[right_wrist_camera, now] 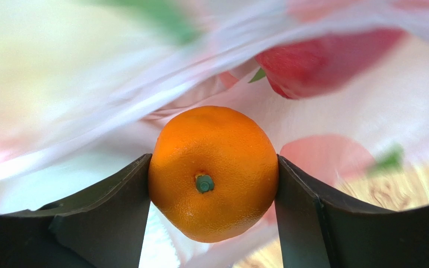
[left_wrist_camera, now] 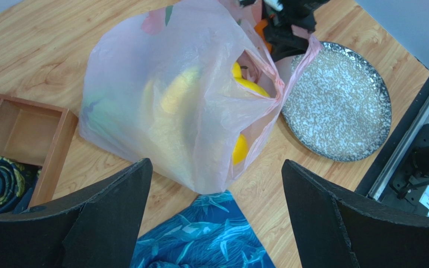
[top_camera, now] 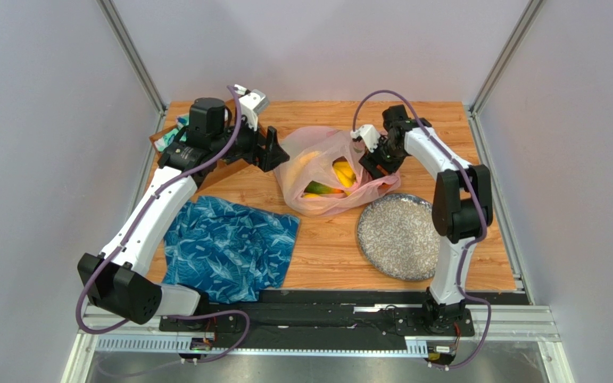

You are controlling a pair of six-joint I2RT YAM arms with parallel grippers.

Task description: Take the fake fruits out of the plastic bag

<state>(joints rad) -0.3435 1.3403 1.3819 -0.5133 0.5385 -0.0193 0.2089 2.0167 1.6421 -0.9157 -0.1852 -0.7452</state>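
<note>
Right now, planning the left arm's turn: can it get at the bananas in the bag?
Probably not. The left gripper faces the closed side of the plastic bag; its mouth, with the bananas, opens on the far side, where the right gripper holds the orange.

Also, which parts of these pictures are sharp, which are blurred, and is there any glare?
Right wrist view: the orange is sharp, while the plastic bag behind it is strongly blurred. Left wrist view: the bag and the speckled plate are in focus. Top view: light is even, shadows soft, no strong glare.
</note>
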